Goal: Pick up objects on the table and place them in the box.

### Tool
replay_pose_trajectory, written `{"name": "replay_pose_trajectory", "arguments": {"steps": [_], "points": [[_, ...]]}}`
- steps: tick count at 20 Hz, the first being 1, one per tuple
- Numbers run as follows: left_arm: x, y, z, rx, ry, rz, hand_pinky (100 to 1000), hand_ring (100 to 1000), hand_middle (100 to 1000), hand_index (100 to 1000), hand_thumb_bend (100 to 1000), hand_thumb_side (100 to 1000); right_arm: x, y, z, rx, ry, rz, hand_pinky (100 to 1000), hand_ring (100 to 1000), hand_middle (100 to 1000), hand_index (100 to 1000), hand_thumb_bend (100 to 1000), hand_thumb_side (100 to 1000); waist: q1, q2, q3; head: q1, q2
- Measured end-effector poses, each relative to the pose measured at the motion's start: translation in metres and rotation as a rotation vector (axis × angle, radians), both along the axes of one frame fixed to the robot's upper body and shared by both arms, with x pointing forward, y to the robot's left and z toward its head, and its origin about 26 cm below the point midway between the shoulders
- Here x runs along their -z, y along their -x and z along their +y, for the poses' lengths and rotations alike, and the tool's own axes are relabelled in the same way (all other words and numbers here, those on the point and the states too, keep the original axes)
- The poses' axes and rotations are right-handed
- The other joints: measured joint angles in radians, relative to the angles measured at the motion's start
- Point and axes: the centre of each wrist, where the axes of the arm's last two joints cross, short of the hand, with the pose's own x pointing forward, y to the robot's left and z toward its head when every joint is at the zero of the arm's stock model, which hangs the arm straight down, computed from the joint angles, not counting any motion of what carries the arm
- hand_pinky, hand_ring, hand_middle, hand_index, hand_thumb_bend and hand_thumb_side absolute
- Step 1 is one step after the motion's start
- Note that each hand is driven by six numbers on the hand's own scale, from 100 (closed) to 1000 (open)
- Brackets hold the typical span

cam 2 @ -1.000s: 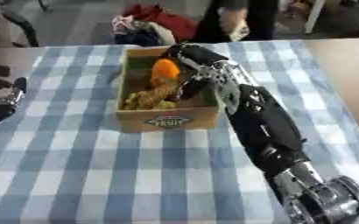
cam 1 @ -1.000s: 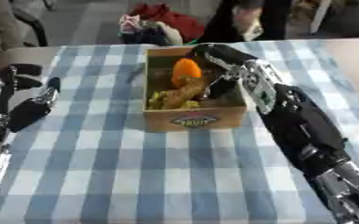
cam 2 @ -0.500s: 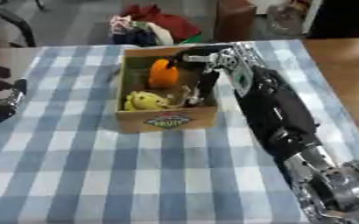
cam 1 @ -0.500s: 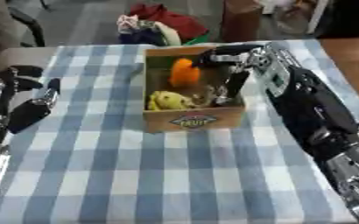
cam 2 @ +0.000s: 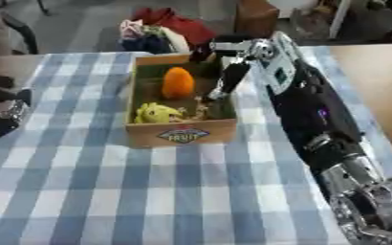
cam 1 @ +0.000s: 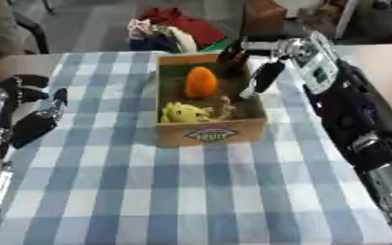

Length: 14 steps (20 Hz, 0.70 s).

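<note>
Since a second before, the right hand [cam 1: 262, 72] had been lifted out of the box [cam 1: 209, 134] and was held over its right rim, empty, with its fingers [cam 1: 267, 76] straight and slack, pointing down into the box. The cardboard box stood on the blue-and-white checked tablecloth [cam 1: 149, 191], a fruit label on its near wall. Inside it an orange, egg-shaped object [cam 1: 201, 82] was seen near the far end, a yellow object [cam 1: 182, 113] at the near left, and a small tan thing [cam 1: 225, 107] just beside it. The left hand [cam 1: 34, 122] was held above the table's left edge, well apart from the box, its fingers relaxed and nothing held.
</note>
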Motion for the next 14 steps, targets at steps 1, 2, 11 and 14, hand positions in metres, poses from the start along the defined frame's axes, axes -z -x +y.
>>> {"name": "replay_pose_trajectory", "arguments": {"steps": [1,2,11,14], "points": [[0.0,0.0,0.0,-0.003,0.002,-0.001,774,636,637,696,310,244,-0.002,0.002,-0.005,0.021,-0.042,-0.043,695,830,712,845,487,197,0.0,0.001,-0.002,0.003,-0.001],[0.0,0.0,0.001,-0.007,0.005,-0.002,773,635,636,695,309,242,-0.003,0.005,-0.011,0.054,-0.089,-0.088,670,816,690,834,480,190,0.0,0.001,-0.005,0.007,-0.003],[0.006,0.003,0.005,-0.036,0.037,-0.006,764,634,635,683,296,218,0.001,0.033,-0.054,0.337,-0.492,-0.265,598,796,658,823,244,164,0.007,0.007,-0.041,0.031,-0.01],[0.008,0.004,0.006,-0.046,0.051,-0.015,761,635,631,677,289,206,0.004,0.043,-0.067,0.368,-0.544,-0.254,590,796,654,821,201,149,0.007,0.007,-0.052,0.036,-0.012]]}}
